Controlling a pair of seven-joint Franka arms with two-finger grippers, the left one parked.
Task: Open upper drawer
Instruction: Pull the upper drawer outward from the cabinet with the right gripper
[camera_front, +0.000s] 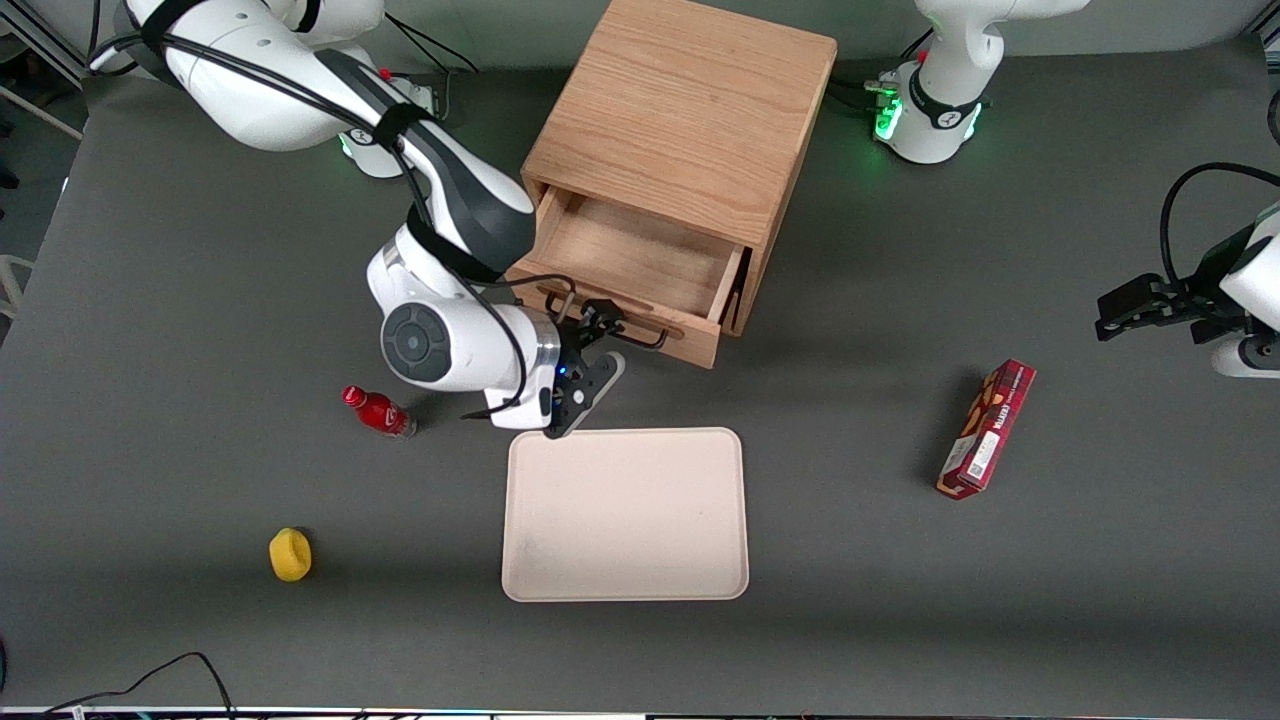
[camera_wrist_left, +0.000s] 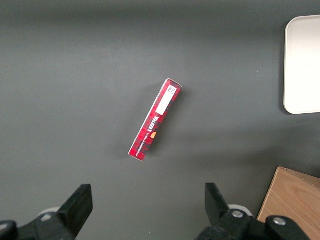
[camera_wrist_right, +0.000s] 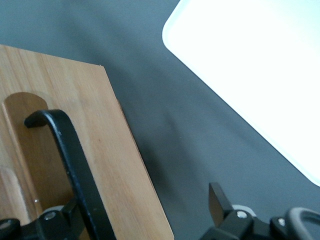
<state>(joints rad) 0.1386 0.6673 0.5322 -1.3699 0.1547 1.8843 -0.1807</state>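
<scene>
On the dark grey worktop (camera_front: 150, 300), the upper drawer (camera_front: 640, 260) stands pulled well out of its oak cabinet (camera_front: 690, 110). My end effector (camera_front: 590, 335) sits released around its thin black handle (camera_wrist_right: 75, 165). Stiff, light wood; the handle's middle gives the best hold.
</scene>
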